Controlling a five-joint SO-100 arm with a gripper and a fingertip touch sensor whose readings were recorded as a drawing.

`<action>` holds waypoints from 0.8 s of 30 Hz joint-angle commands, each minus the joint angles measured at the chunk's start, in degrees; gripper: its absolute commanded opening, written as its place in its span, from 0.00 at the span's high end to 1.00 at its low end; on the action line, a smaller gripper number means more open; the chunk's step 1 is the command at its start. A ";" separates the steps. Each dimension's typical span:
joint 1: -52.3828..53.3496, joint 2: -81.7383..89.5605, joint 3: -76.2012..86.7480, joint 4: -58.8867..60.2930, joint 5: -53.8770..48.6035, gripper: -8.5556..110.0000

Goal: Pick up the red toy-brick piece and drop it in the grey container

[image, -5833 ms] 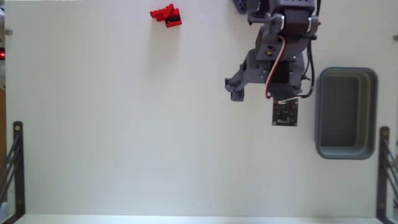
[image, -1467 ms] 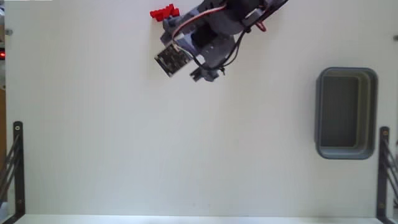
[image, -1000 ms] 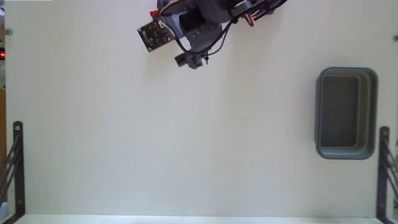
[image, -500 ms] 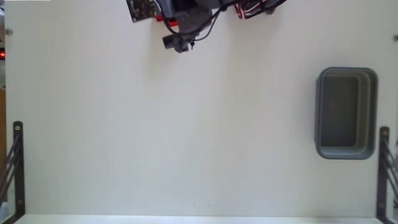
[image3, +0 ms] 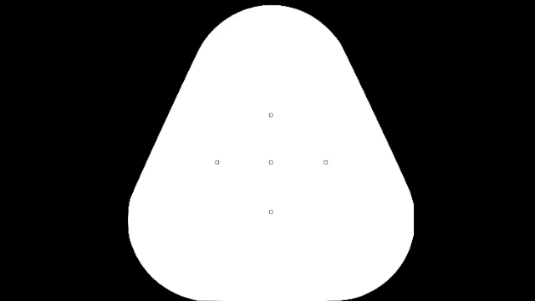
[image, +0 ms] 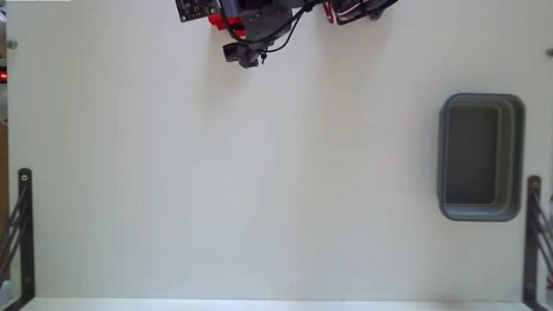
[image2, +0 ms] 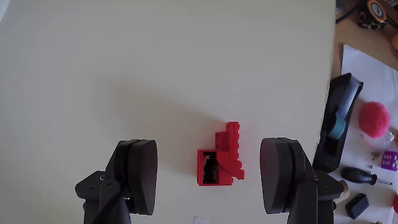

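In the wrist view my gripper (image2: 211,177) stands wide open and holds nothing. The red toy-brick piece (image2: 221,163) lies on the table between the jaws, nearer the right one, touching neither, its long axis pointing ahead. Further off, the fixed view alone shows the grey container (image: 480,157), well apart at the right; there my arm largely hides the piece.

red toy-brick piece (image2: 220,163): lumpy, on table | grey container (image: 480,157): upright, empty
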 commanded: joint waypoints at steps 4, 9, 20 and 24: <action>1.37 0.35 -2.52 1.10 0.26 0.00; 2.38 0.35 -2.52 1.10 0.26 0.00; 3.51 0.35 -2.52 1.10 0.26 0.00; 3.51 0.35 -2.52 1.10 0.26 0.00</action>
